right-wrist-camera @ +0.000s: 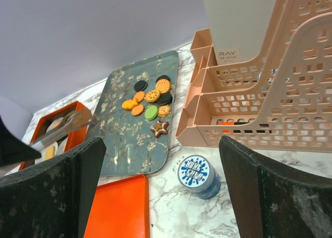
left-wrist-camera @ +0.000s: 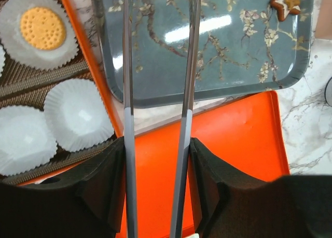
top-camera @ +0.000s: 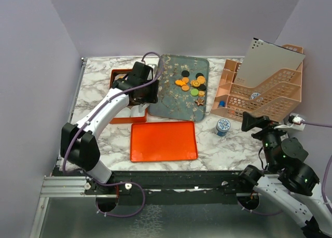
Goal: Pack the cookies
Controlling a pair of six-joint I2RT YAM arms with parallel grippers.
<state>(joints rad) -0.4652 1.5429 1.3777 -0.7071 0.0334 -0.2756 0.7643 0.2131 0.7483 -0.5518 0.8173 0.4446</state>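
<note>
The cookies [top-camera: 191,84] lie bunched at the far right of a grey-blue flowered tray [top-camera: 174,103]: mostly orange, some black, one green [right-wrist-camera: 151,112] and a brown star [right-wrist-camera: 160,127]. One more orange cookie [left-wrist-camera: 42,28] rests in a white paper liner inside the orange box [top-camera: 118,75]. My left gripper [left-wrist-camera: 157,144] is half open around metal tongs [left-wrist-camera: 128,67] that reach out over the tray's near left part; their tips are cut off in the left wrist view. The tongs [right-wrist-camera: 65,125] carry nothing that I can see. My right gripper [right-wrist-camera: 161,144] hangs open and empty, near the table's right front.
Empty white liners [left-wrist-camera: 78,113] fill the orange box. An orange lid [top-camera: 163,141] lies flat in front of the tray. A small blue-and-white tin [top-camera: 223,126] stands beside a pink mesh organiser [top-camera: 264,90] at the right. Purple walls close in the table.
</note>
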